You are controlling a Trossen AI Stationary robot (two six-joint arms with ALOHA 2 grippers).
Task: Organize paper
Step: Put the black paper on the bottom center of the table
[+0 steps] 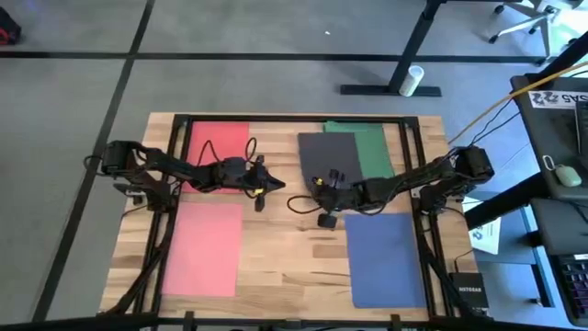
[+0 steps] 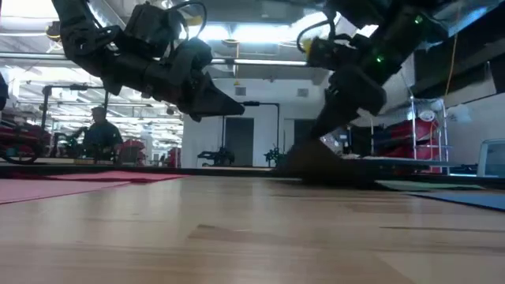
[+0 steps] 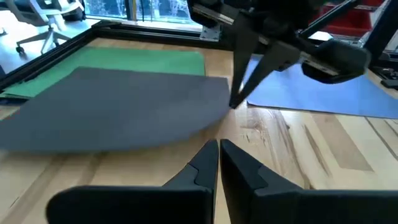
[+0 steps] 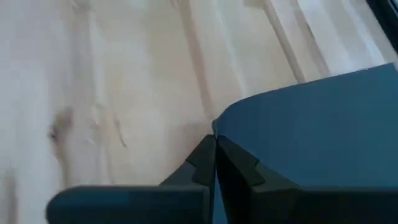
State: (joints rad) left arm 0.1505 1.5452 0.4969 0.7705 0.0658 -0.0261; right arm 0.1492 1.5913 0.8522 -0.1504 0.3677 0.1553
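Observation:
Five paper sheets lie on the wooden table: red (image 1: 218, 152) far left, pink (image 1: 204, 248) near left, blue (image 1: 386, 257) near right, and dark grey (image 1: 326, 158) lying partly over green (image 1: 367, 145) at the far middle. My right gripper (image 1: 317, 195) is shut on the grey sheet (image 3: 118, 109) at its near left corner. My left gripper (image 1: 274, 184) hangs shut and empty above the bare wood just left of that sheet, its fingers (image 3: 219, 163) pointing toward it. My right gripper pinches the grey sheet's near left corner (image 4: 219, 127) between its two fingers, a single layer at the edge. The fingers (image 3: 239, 93) come steeply from above, slanting in from the table's right. The corner is raised and the sheet bows up; its far part lies on the green sheet.
A black frame (image 1: 276, 118) runs around the table's far edge and sides. Bare wood (image 1: 289, 248) lies between the pink and blue sheets. A desk with a white printed sheet (image 1: 485, 234) stands right of the table.

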